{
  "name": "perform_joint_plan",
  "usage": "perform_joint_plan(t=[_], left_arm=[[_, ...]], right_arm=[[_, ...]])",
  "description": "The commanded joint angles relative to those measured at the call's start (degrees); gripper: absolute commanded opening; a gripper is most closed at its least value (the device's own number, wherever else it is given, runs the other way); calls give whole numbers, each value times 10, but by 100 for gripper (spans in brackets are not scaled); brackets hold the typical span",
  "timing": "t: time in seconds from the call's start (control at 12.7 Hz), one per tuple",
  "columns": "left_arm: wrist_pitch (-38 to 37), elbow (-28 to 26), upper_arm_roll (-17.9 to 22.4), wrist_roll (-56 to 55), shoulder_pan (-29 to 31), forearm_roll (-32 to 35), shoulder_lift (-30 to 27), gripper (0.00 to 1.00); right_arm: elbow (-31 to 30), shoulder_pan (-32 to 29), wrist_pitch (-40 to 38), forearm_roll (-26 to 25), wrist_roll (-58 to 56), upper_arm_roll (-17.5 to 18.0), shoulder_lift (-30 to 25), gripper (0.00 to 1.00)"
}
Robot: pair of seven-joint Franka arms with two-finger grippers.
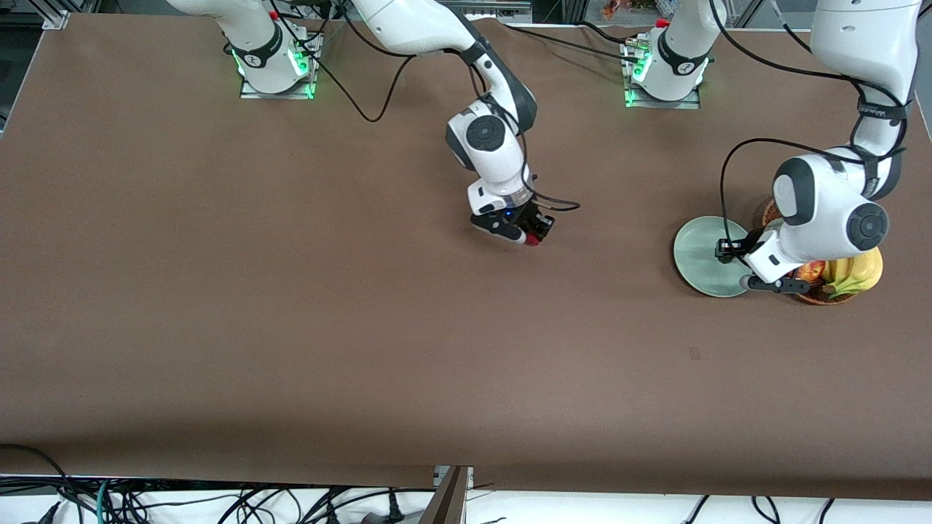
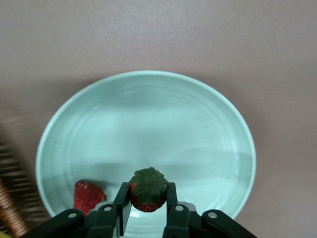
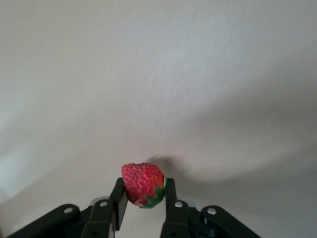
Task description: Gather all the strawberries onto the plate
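Note:
The pale mint-green plate lies toward the left arm's end of the table, beside the basket. My left gripper hangs over the plate's edge by the basket. In the left wrist view this gripper is shut on a strawberry with its green cap showing, just above the plate. A second strawberry lies in the plate. My right gripper is over the middle of the table, shut on a third strawberry. That berry sits between the right gripper's fingers, just above the bare table.
A brown wicker basket with bananas and other fruit stands against the plate, partly under the left arm; its edge shows in the left wrist view. The brown table spreads wide around the right gripper.

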Motion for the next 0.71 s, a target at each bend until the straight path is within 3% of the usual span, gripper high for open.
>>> perform_joint_plan(t=[0.0,0.08,0.24,0.39,0.63], left_arm=[[11,-8,4,30,-6,-15,-2,99],[6,-5,4,37,-6,-15,-2,100],[-4,6,3,27,-9,-15,-19,100],[-53,24,0,8,-13,-14,-47,100],[-62,23,-30,-53,-13,-14,-81,100]], right_arm=[[39,6,9,3,38,-6,18,75],[39,6,6,3,37,-10,12,100],[40,-1,-43,3,32,-28,-8,100],[43,0,-150,4,21,-82,-36,100],[40,-4,-276,3,-81,-140,-90,100]])
